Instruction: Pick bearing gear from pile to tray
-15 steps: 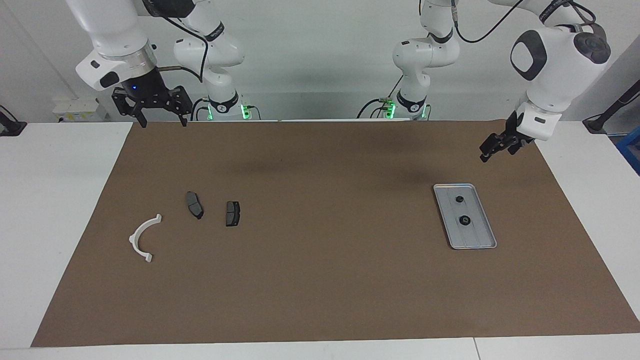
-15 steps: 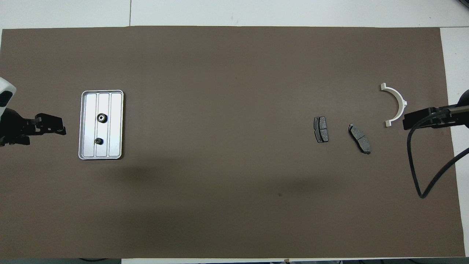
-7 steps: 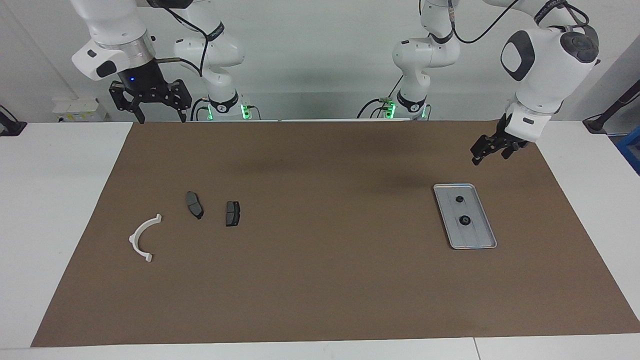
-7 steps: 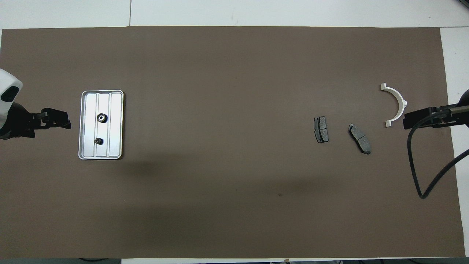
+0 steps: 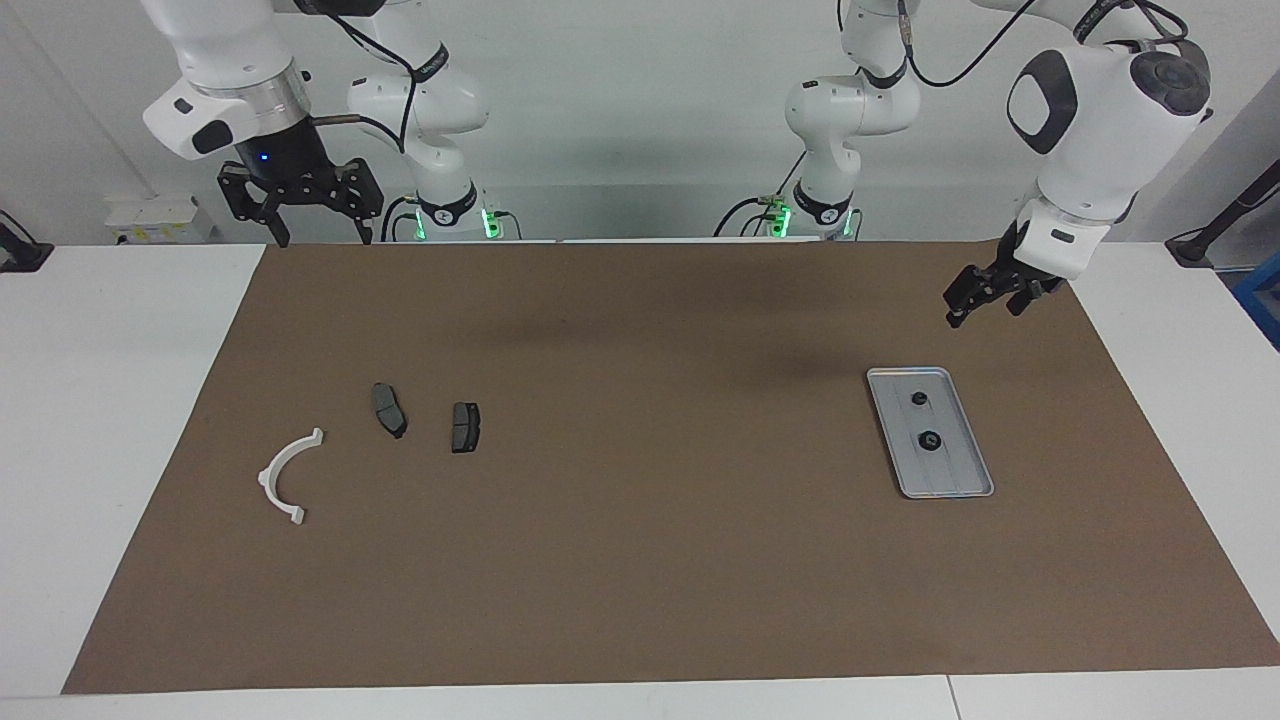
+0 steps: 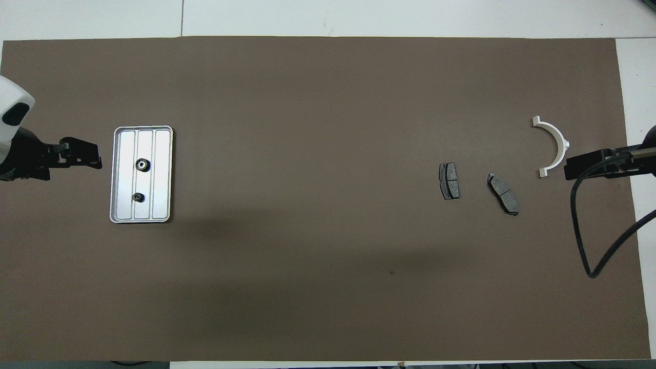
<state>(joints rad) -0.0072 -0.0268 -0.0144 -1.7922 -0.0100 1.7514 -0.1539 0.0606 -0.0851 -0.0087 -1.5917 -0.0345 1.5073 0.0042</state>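
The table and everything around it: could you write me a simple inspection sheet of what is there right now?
Surface: brown mat on a white table.
Job's things: shallow grey metal tray holding two small black gears, toward the left arm's end.
Clutter: white half-ring bracket and two dark grey brake-pad-shaped pieces, toward the right arm's end.
Hands: left hand raised over the mat near the tray, holding nothing; right hand raised, open, empty.
Cables: black cable hanging from the right arm.
Surroundings: white wall.
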